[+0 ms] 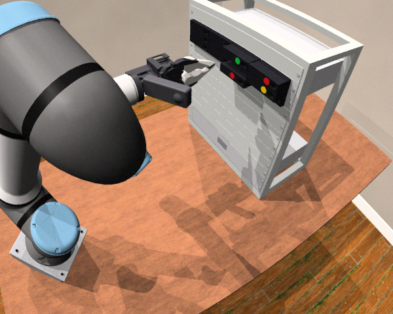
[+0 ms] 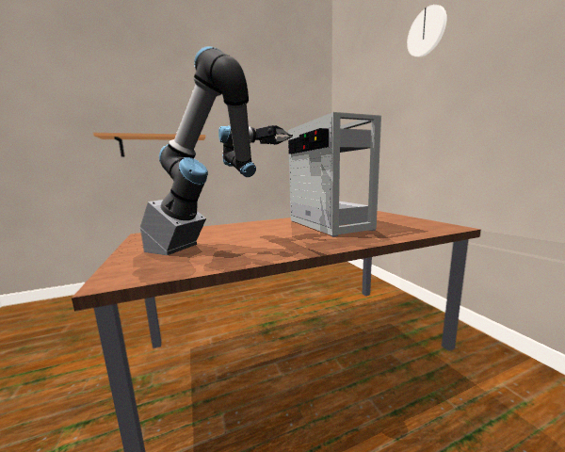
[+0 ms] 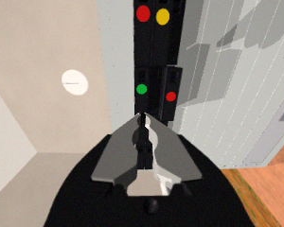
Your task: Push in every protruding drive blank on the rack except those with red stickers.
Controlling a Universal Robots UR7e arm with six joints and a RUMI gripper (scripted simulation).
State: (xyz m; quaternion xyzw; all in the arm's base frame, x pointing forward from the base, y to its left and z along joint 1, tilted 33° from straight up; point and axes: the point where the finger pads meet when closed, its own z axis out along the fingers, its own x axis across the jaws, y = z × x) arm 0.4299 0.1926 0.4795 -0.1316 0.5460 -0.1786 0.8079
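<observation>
Hovering at the rack's front, my end effector (image 1: 208, 64) is fully closed with nothing in it. Just ahead of its tips sits the protruding green-sticker blank (image 1: 239, 55), with a red-sticker blank (image 1: 233, 74) beside that. Beyond them, the red- and yellow-dotted blanks (image 1: 269, 82) stick out too. The rack (image 1: 329, 50) stands upright on the bench (image 1: 190, 216).

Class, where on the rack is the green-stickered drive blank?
The green-stickered blank protrudes from the rack's top row, directly above a red-stickered blank, just beyond the shut gripper.
</observation>
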